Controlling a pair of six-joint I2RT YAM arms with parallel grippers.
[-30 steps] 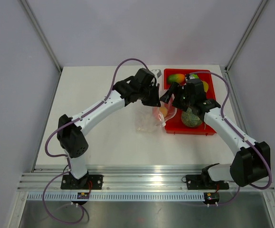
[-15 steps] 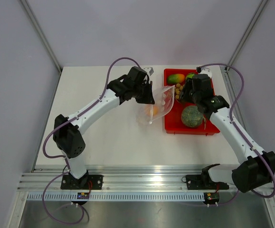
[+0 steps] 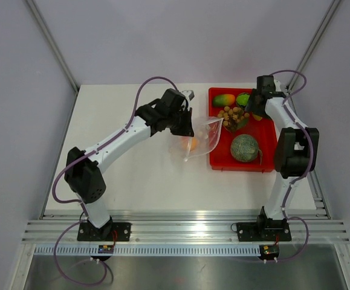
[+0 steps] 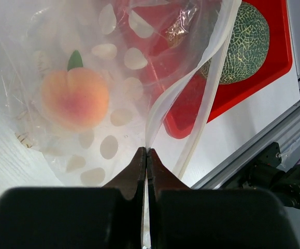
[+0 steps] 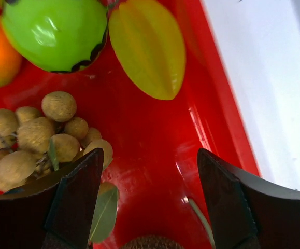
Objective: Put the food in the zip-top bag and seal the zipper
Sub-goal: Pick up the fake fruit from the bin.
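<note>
White table (image 3: pixel 132 175) holds the clear crinkly plastic bag (image 3: pixel 200 136), just left of the red plastic tray (image 3: pixel 223 162). The bag is slanted. Its long way runs from the table up toward the tray, and its open mouth points at the tray. The thin whitish zipper strip (image 4: pixel 204 104) runs along the mouth. The left arm bends at the elbow and reaches over the table. The left gripper (image 4: pixel 147 153) is pinched tight on the zipper strip. The right arm stretches far back over the tray. The right gripper (image 5: pixel 150 161) points down with its jaws wide apart, holding nothing. A round orange-peach toy fruit (image 4: pixel 74 98) sits inside the shiny bag. The netted grey-green melon (image 3: pixel 245 147), brown longan bunch (image 5: pixel 36 135), green apple (image 5: pixel 54 33) and yellow piece (image 5: pixel 147 49) lie in the tray.
</note>
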